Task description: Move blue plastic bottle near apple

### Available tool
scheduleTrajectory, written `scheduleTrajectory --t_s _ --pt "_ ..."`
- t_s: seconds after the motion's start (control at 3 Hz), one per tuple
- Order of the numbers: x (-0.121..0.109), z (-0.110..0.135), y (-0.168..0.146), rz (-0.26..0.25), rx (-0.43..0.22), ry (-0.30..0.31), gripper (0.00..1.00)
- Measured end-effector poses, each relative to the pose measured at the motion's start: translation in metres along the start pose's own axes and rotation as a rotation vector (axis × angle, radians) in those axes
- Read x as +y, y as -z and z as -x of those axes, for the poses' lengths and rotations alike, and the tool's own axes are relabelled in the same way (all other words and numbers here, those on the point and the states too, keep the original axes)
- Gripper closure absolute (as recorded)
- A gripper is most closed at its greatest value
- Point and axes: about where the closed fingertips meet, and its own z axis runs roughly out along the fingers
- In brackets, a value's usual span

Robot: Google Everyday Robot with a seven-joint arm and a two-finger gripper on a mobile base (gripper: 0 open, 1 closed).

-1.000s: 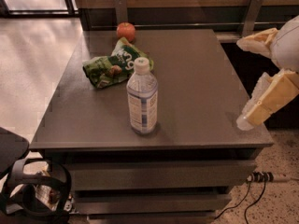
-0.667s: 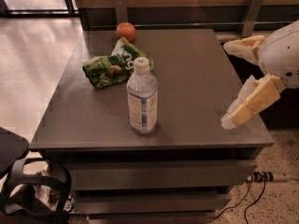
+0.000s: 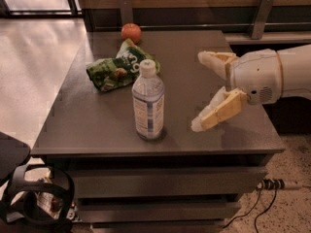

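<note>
Blue plastic bottle (image 3: 148, 106): upright on the tabletop (image 3: 92, 125), just ahead of my fingertips and in line with the gap between them; near, but not touched.
Gripper (image 3: 200, 92): mine, spread wide and holding nothing, hovering low over the tabletop and pointing at the bottle.
Apple (image 3: 131, 33): much farther from my gripper than the bottle, at the far edge of the tabletop and well apart from the bottle.
Green snack bag (image 3: 119, 68): beyond the bottle from my gripper, lying between bottle and apple.
Risk, tipping: the bottle is tall and narrow, so I judge that one finger arriving before the other would knock it over.
Risk, grip: the thin clear plastic may buckle or slip if I close on the label too hard or too high.
Risk, route: the bag lies on the way; a low carry could shove it into the apple, which could roll off the far edge.
Surface: dark grey, flat and smooth, with drawers below.
Room: a pale glossy floor (image 3: 34, 47) past the tabletop, a wooden wall behind, and a power strip (image 3: 278, 183) with cables on the speckled floor beneath my arm.
</note>
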Motion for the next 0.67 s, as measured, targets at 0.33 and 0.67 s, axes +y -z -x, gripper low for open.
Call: scheduleTrajectory --t_s 0.33,0.67 --pt "-0.004 -0.005 -0.021 0.020 -0.092 -0.017 0.00" --pt "-0.007 -0.007 -0.054 0.065 -0.187 -0.039 0.00"
